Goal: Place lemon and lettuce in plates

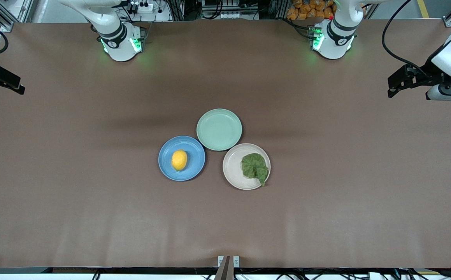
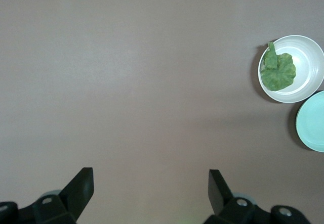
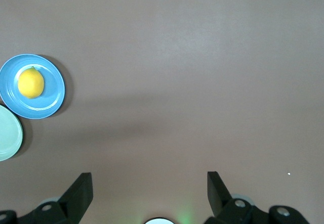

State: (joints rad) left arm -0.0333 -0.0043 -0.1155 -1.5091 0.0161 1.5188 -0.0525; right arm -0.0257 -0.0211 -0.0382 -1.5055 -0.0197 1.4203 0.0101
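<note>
The lemon (image 1: 179, 160) lies in the blue plate (image 1: 198, 165) in the middle of the table. The lettuce (image 1: 254, 166) lies in the beige plate (image 1: 233, 167) beside it, toward the left arm's end. My left gripper (image 1: 391, 88) is open and empty, up over the table's left-arm end. My right gripper (image 1: 20, 87) is open and empty, up over the right-arm end. The left wrist view shows its open gripper (image 2: 151, 183) over bare table, with the lettuce (image 2: 277, 70) in its plate (image 2: 306, 62). The right wrist view shows its open gripper (image 3: 150, 186) and the lemon (image 3: 31, 83) in its plate (image 3: 50, 100).
An empty pale green plate (image 1: 219, 129) touches both other plates, farther from the front camera. It also shows in the left wrist view (image 2: 314, 123) and the right wrist view (image 3: 7, 133). The brown table (image 1: 93, 194) spreads wide around the plates.
</note>
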